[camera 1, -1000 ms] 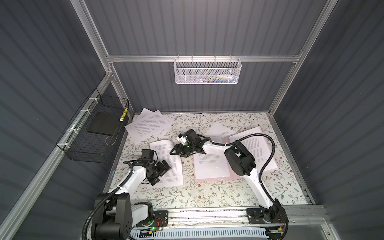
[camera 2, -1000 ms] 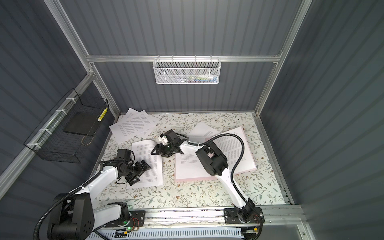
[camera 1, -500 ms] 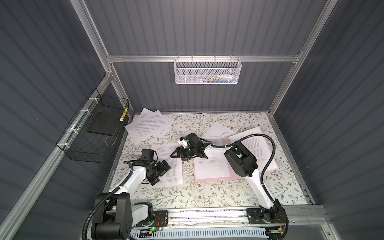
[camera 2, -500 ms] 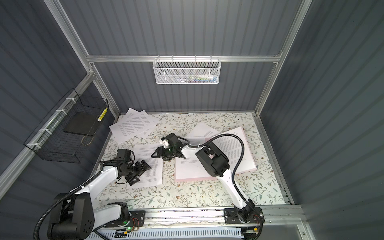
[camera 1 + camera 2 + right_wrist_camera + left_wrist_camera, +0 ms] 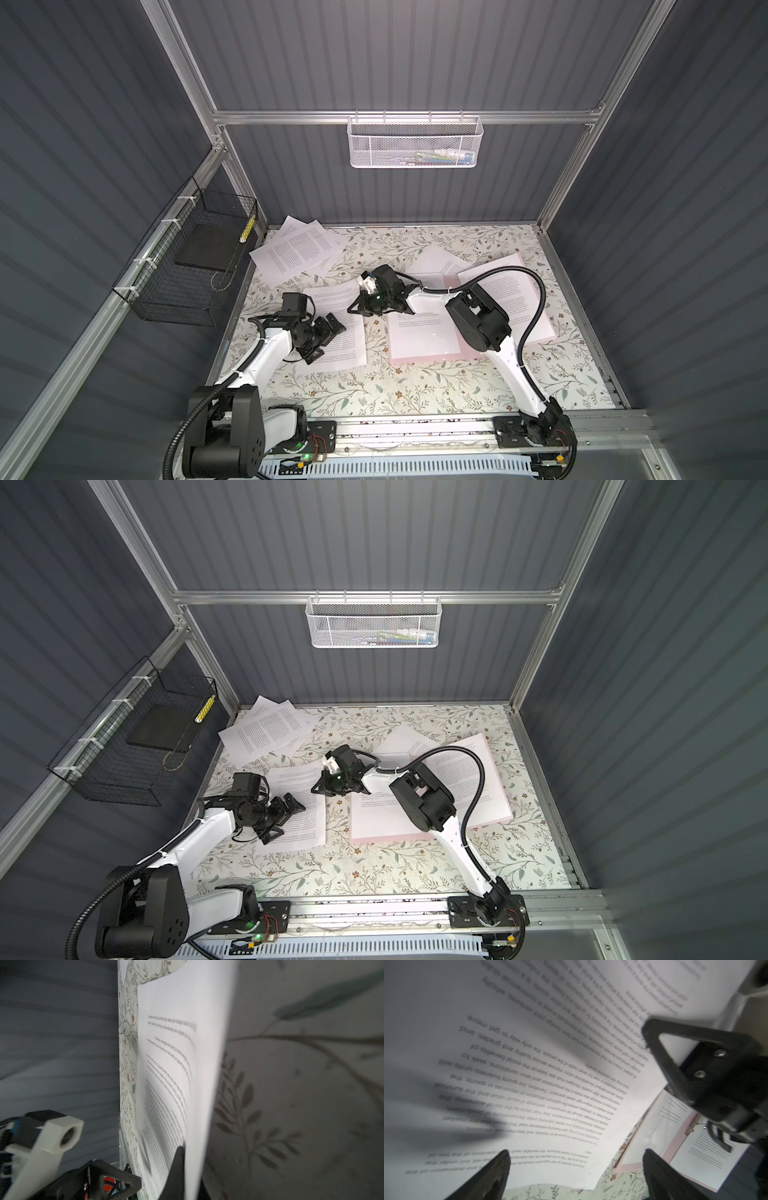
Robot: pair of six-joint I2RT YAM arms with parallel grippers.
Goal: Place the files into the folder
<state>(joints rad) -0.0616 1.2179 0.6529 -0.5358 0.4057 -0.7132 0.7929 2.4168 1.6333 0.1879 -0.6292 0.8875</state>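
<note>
Your right gripper was clamped on the folder-side edge of the sheet lying on the bench just beside the open folder, probably to lift it across. Your left gripper stood wide open over that sheet, empty.

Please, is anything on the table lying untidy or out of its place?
Yes. Loose sheets lie fanned in the far left corner, reaching past the edge of the floral mat. Another sheet sticks out crooked from behind the folder.
</note>
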